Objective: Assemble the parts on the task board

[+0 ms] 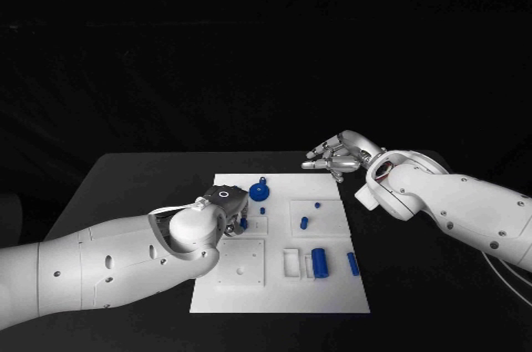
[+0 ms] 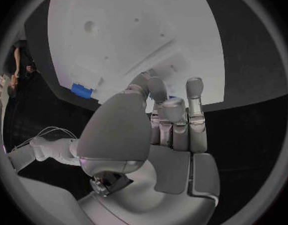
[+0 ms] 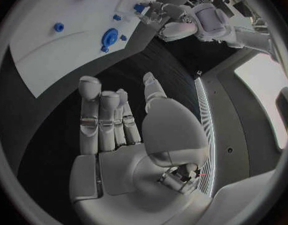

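Nearest the robot, loose blue parts, among them a cylinder (image 1: 319, 261), lie along the front of the white task board (image 1: 333, 298) on the black tabletop (image 1: 133, 175). Mid-board, the left robot hand (image 1: 227, 207) hangs over a small blue peg (image 1: 243, 224); whether its fingers grip that peg cannot be told. This looks like the picking or seating step, and the next move likely needs careful alignment with a socket. Beyond the board's far corner, the right robot hand (image 1: 338, 156) hovers empty, fingers partly curled.

Black table (image 1: 133, 175) — dark surroundings, pale floor (image 3: 259, 85) beside it
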You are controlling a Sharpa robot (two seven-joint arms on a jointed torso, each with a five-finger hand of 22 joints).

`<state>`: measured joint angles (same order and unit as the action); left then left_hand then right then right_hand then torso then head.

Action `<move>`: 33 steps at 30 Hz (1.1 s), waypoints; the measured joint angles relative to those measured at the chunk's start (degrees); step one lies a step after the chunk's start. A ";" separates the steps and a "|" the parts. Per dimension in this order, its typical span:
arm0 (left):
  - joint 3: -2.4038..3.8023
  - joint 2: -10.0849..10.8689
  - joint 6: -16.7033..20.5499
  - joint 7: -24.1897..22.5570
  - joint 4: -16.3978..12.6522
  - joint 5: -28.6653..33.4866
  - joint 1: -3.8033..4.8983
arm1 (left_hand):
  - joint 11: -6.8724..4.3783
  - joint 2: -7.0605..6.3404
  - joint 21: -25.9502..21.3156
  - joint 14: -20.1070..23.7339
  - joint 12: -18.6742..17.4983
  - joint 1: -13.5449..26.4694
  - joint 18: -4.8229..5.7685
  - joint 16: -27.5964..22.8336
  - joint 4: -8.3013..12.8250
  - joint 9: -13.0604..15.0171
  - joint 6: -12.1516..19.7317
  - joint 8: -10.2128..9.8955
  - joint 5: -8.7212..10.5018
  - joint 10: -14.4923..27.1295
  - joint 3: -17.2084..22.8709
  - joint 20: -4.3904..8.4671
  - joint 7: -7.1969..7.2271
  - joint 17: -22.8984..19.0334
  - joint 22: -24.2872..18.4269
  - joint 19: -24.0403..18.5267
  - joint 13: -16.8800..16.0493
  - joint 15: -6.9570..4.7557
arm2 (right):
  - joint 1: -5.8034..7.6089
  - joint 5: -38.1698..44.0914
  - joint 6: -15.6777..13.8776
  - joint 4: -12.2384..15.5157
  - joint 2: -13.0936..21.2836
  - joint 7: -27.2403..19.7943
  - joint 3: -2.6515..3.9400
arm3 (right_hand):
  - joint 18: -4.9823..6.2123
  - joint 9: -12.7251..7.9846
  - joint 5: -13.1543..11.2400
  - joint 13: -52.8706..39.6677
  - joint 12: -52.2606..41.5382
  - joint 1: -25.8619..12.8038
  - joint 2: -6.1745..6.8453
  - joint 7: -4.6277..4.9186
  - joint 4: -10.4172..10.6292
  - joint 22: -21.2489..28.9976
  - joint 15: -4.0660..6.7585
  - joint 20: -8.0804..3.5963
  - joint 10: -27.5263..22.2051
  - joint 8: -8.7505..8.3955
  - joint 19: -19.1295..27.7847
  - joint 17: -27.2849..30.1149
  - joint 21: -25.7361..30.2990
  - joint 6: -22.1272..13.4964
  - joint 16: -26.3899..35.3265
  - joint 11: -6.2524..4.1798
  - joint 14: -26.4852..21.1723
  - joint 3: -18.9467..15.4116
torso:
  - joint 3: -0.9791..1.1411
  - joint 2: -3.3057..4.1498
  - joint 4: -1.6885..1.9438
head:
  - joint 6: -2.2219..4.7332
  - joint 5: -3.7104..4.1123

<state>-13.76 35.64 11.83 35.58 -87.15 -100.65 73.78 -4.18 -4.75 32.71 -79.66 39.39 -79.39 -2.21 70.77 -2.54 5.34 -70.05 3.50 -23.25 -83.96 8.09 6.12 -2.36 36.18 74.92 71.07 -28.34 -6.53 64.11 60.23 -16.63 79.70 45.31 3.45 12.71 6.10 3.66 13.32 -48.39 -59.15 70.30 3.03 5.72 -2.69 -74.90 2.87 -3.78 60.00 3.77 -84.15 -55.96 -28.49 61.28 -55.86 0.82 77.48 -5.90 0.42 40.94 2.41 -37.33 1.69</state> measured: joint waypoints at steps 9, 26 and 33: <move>0.01 -0.32 -0.01 0.09 0.25 -0.57 -0.03 | 0.00 -0.15 0.00 -0.19 0.00 -0.14 0.01 0.19 0.01 0.01 0.00 0.01 0.05 0.00 -0.01 -0.09 0.00 0.08 0.00 0.09 0.01 0.18 | -0.06 0.01 0.00 -0.04 -0.03 0.01 0.00 | 0.00 0.00 0.00 -0.01 0.00 0.00 0.00 0.00 0.00 0.00 0.00 0.00 0.00 0.00 0.00 0.01 0.00 0.00 0.00 0.00 0.00 0.00 | 0.01 -0.01 0.00 | 0.14 0.01; 0.07 -0.74 -0.04 0.12 0.95 -1.19 -0.05 | 0.01 -0.50 0.41 -0.19 0.00 -0.47 -0.91 0.18 0.07 0.04 -0.13 0.04 0.26 0.01 -0.09 -0.08 0.13 0.07 -0.01 0.08 0.02 0.19 | -0.12 0.03 0.00 -0.08 -0.02 0.02 0.00 | 0.00 0.00 0.00 0.04 0.00 0.00 0.00 -0.09 -0.02 0.00 0.20 0.00 0.01 0.00 0.00 0.01 0.00 0.49 0.00 -0.01 0.20 0.02 | 0.00 -0.03 0.02 | 0.21 0.24; 0.09 -0.97 -0.04 0.12 1.13 -1.29 -0.05 | 0.01 -0.11 0.41 -0.19 0.00 -0.10 -0.91 0.18 -0.33 0.07 -0.13 -0.01 3.15 0.01 0.01 -0.08 0.13 0.04 -0.01 0.08 0.12 0.19 | -0.18 0.03 0.00 -0.09 -0.09 0.02 0.00 | 0.00 0.00 0.00 0.03 0.00 0.00 0.00 -0.09 -0.16 0.00 0.20 0.00 0.21 0.00 0.00 0.01 0.00 0.49 0.00 -0.21 0.20 0.16 | 0.00 -0.03 0.01 | 0.18 0.25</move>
<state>-13.67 34.67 11.78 35.70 -86.02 -101.94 73.73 -4.17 -4.86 33.12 -79.85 39.39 -79.50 -3.11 70.95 -2.87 5.40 -70.19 3.48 -20.10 -83.95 8.10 6.04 -2.23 36.22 74.90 71.15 -28.22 -6.34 63.93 60.26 -16.63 79.61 45.22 3.47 12.71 6.10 3.66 13.32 -48.35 -59.15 70.30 3.03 5.63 -2.86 -74.91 3.07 -3.78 60.22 3.77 -84.15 -55.95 -28.49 61.77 -55.86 0.61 77.68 -5.73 0.42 40.91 2.42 -37.14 1.94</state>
